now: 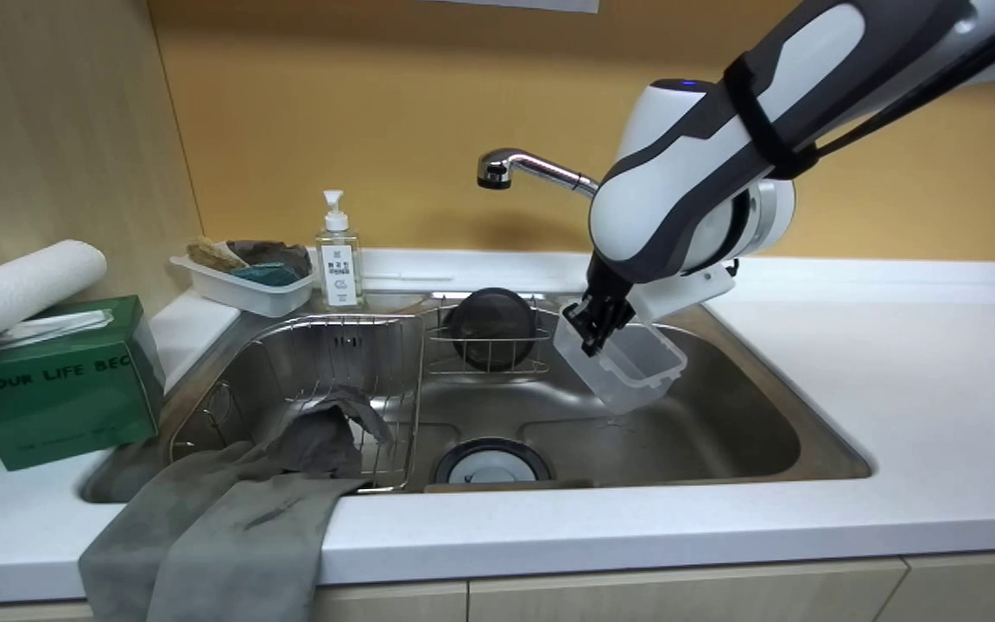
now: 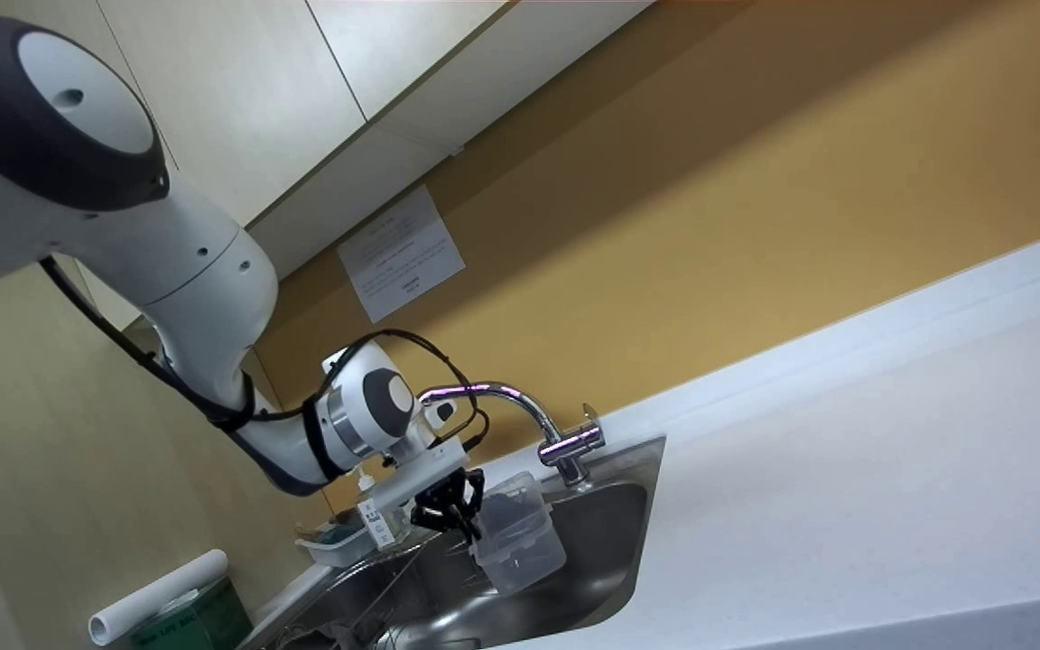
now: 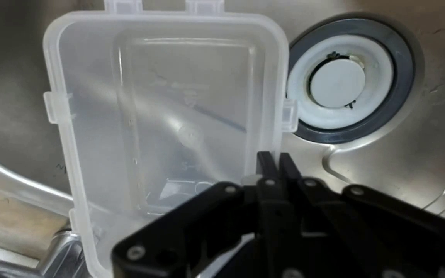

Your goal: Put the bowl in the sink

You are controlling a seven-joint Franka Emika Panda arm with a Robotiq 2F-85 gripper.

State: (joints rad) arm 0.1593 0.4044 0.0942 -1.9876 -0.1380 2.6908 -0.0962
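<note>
1. Two slim black fingers [image 3: 267, 166] of my black claw [image 3: 277, 160] stand almost together, pinched on one side wall of the translucent whitish plastic bowl [image 3: 191, 116], rectangular with rounded corners.
2. I have that bowl hanging tilted over the large stainless steel sink [image 1: 722, 432]; whether its lowest corner touches the metal, I cannot tell.
3. My white and dark grey arm [image 1: 670, 199] slants down from the upper right in an exterior view, the claw angled downward over the sink.
4. It partly hides the curved chrome faucet [image 1: 549, 171] there; in the wrist view the round grey-and-white drain [image 3: 338, 83] shows just beside the bowl's rim.
</note>
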